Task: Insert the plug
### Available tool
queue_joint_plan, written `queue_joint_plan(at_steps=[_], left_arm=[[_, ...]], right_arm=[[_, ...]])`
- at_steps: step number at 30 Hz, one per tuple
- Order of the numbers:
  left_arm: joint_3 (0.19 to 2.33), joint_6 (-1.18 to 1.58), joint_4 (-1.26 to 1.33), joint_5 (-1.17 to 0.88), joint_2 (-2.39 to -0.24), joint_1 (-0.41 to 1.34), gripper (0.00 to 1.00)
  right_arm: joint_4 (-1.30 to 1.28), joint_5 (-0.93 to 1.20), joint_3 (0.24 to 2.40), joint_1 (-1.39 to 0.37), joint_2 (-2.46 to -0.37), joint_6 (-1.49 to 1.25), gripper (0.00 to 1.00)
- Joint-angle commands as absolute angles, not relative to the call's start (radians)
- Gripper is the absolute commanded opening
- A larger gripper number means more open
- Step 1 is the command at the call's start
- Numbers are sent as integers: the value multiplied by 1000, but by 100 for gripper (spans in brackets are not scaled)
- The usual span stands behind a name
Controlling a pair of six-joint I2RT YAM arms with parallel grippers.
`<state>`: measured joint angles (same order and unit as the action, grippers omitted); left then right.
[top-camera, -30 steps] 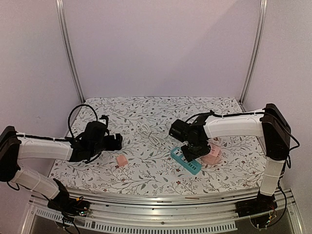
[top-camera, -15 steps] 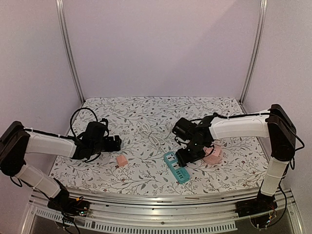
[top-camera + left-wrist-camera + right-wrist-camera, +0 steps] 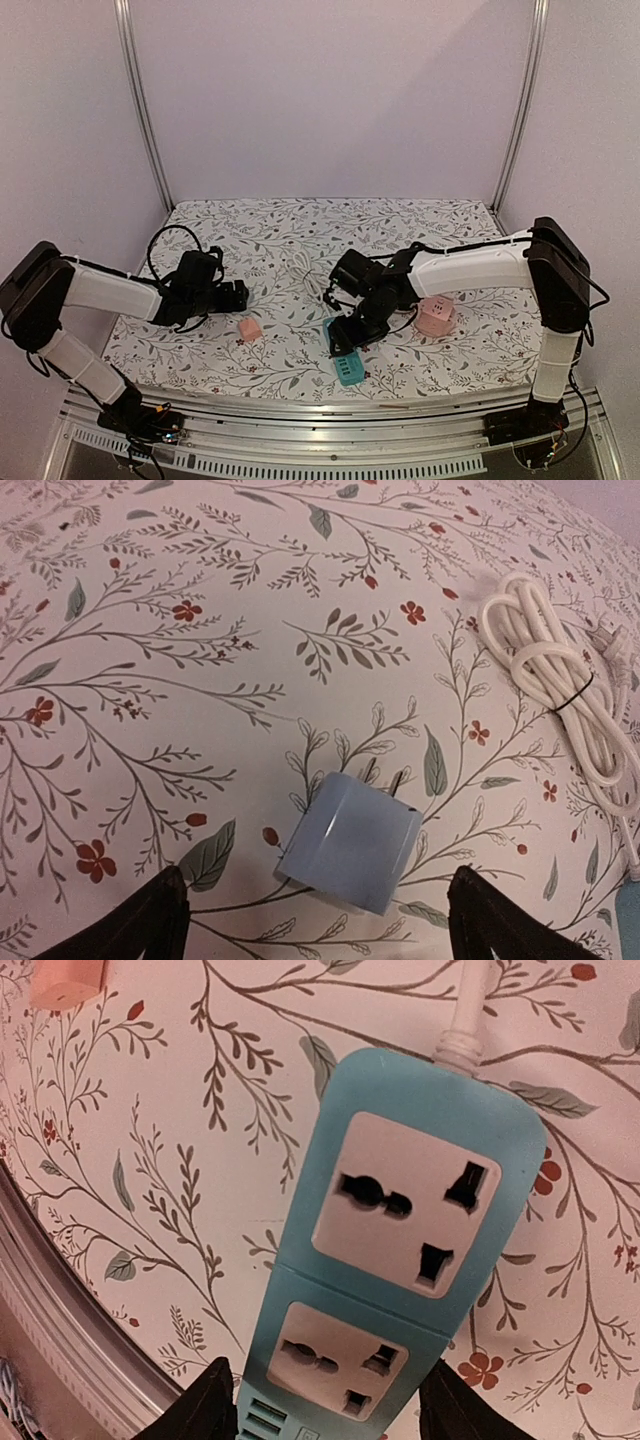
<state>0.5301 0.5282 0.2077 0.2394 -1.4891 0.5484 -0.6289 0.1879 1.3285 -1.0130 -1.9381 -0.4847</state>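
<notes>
A pale blue plug (image 3: 350, 845) lies flat on the flowered cloth, its two prongs pointing away from me. My left gripper (image 3: 320, 925) is open, its fingers standing either side of the plug and clear of it. In the top view this plug shows as a small pink block near the left gripper (image 3: 237, 296). A teal power strip (image 3: 400, 1240) with two sockets and USB ports lies near the table's front edge (image 3: 347, 365). My right gripper (image 3: 335, 1415) is closed on the sides of its USB end, and shows in the top view (image 3: 352, 335).
A tied white cable coil (image 3: 303, 272) lies mid-table between the arms and also shows in the left wrist view (image 3: 555, 700). A larger pink cube (image 3: 436, 316) sits right of the strip. The front rail (image 3: 60, 1360) is close.
My right gripper has moved left and toward the front edge, carrying the teal strip and turning it. The left gripper has moved down.
</notes>
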Motion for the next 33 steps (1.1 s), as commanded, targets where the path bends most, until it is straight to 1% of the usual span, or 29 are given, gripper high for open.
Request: queue_joint_plan(at_steps=[1, 8, 13, 16, 20, 26, 29, 33], left_arm=[[537, 522, 243, 200, -1530, 526, 88], [565, 499, 238, 148, -1568, 526, 80], [595, 476, 206, 132, -1595, 528, 78], [611, 465, 200, 131, -1623, 529, 75], [637, 463, 185, 111, -1658, 533, 70], [645, 481, 175, 107, -1656, 564, 64], [655, 507, 170, 107, -1654, 590, 64], [687, 535, 174, 118, -1686, 631, 66]], right_arm=[[-588, 263, 1335, -1020, -1931, -480, 61], [-614, 191, 1310, -1019, -1855, -478, 62], [-656, 116, 1287, -1017, -1795, -469, 64], [-669, 97, 1272, -1017, -1759, -464, 64], [-677, 89, 1257, -1018, -1721, -459, 65], [-690, 61, 1239, -1018, -1674, -453, 67], [-697, 49, 1230, -1018, -1654, -451, 67], [-701, 40, 1218, -1018, -1627, -453, 68]])
